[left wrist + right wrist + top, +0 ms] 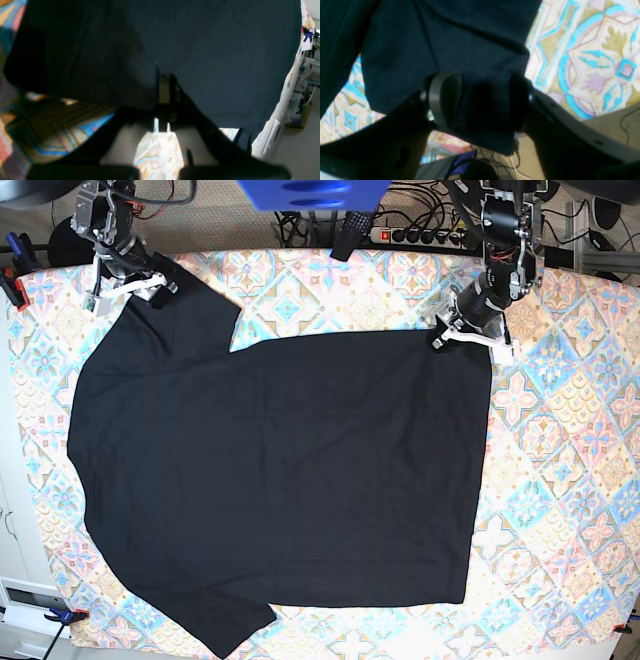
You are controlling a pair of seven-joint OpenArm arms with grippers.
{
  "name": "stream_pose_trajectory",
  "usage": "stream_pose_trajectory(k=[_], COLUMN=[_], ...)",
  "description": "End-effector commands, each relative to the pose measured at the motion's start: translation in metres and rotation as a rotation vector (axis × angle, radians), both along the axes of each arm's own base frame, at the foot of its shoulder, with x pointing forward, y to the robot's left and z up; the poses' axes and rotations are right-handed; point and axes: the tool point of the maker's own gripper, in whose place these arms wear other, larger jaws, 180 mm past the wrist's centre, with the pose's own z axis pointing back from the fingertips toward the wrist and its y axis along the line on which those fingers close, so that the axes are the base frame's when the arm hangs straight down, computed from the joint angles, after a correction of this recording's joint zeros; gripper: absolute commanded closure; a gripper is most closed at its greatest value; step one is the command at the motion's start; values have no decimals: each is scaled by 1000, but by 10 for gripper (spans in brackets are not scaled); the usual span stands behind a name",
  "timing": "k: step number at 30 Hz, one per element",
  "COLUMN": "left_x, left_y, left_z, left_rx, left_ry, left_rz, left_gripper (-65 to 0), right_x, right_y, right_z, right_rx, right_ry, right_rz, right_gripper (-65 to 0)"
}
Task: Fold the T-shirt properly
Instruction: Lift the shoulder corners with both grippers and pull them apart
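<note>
Patterned pastel tile-print surface (560, 480), large matte black cloth T-shirt (280, 480) spread flat across it, left tool (470, 335) clamped on its far right corner, right tool (135, 280) spread apart around the far left sleeve, cables (410, 225) beyond the far edge.

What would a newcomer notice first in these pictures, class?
A big black T-shirt lies spread flat over most of the patterned tablecloth, collar side to the base view's left. The left tool pinches the shirt's far hem corner, shut on the cloth. The right tool sits at the far sleeve with its pads apart and cloth between them.
</note>
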Motion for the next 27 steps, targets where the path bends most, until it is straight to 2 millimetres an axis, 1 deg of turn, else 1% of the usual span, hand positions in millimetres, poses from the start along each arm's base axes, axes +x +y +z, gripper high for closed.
stream_pose_trajectory(k=[1, 4, 7, 10, 14, 16, 22, 27], left_x=[-3, -3, -3, -3, -3, -4, -4, -3], left_y=[9, 10, 10, 10, 9, 9, 9, 10], left_z=[-1, -1, -1, -1, -1, -2, -2, -1], left_rx=[34, 35, 35, 35, 36, 37, 37, 38], left_ry=[18, 18, 18, 18, 18, 19, 19, 18], left_rz=[2, 1, 1, 1, -1, -1, -1, 0], left_gripper=[0, 0, 0, 0, 0, 0, 0, 0], right_x=[-13, -13, -13, -25, -32, -37, -32, -30], right_y=[8, 12, 10, -6, -32, -37, -16, 21], right_z=[-7, -6, -5, -4, 1, 2, 4, -3], right_rx=[36, 47, 42, 16, -24, -32, 19, 84], right_ry=[58, 53, 47, 63, 63, 69, 27, 36], right_rz=[11, 21, 31, -6, -62, -73, 38, 117], right_gripper=[-345, -343, -343, -342, -342, -342, -342, -342])
